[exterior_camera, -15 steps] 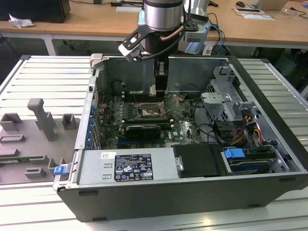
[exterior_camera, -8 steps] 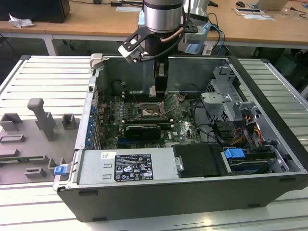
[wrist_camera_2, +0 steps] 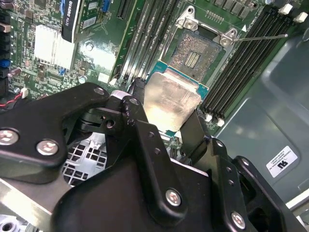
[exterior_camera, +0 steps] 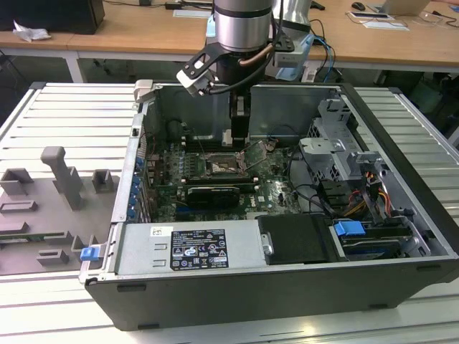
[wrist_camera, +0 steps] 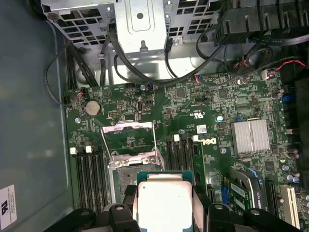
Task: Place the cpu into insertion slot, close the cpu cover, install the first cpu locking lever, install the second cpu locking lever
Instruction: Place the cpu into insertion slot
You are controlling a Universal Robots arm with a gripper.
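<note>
**One processor held in the jaws, socket standing open**

One cpu (wrist_camera_2: 173, 99): flat, square, with a pale silver-grey metal top of dull sheen and a thin green edge round it. The black jaws are clenched on two opposite edges. I take it this keeps the chip level and leaves its underside free. It hangs above the board just short of the insertion slot (wrist_camera_2: 194, 52) and, as far as I can judge, is not yet seated.

One insertion slot: a dark square bed of fine contacts inside a silvery metal rim, set in the green motherboard (wrist_camera: 193, 96). It is unoccupied.

One cpu cover (wrist_camera: 128, 126): a thin, bright metal frame with a square window cutout. It is swung up off the slot on its hinge, evidently so that nothing bars the way down.

One locking lever (wrist_camera_2: 260, 36): a slim wire rod. It is unlatched and reaches away from a corner of the slot across the long black memory slots (wrist_camera_2: 241, 63).

One computer case (exterior_camera: 257, 246): dark sheet steel, laid on its side with the panel off. This seems meant to let the arm (exterior_camera: 244, 29) come straight down into it.

One desk (exterior_camera: 64, 107): ribbed pale metal, carrying the case. On it, at the exterior view's left, stand several grey moulded fixture blocks (exterior_camera: 61, 179).
</note>
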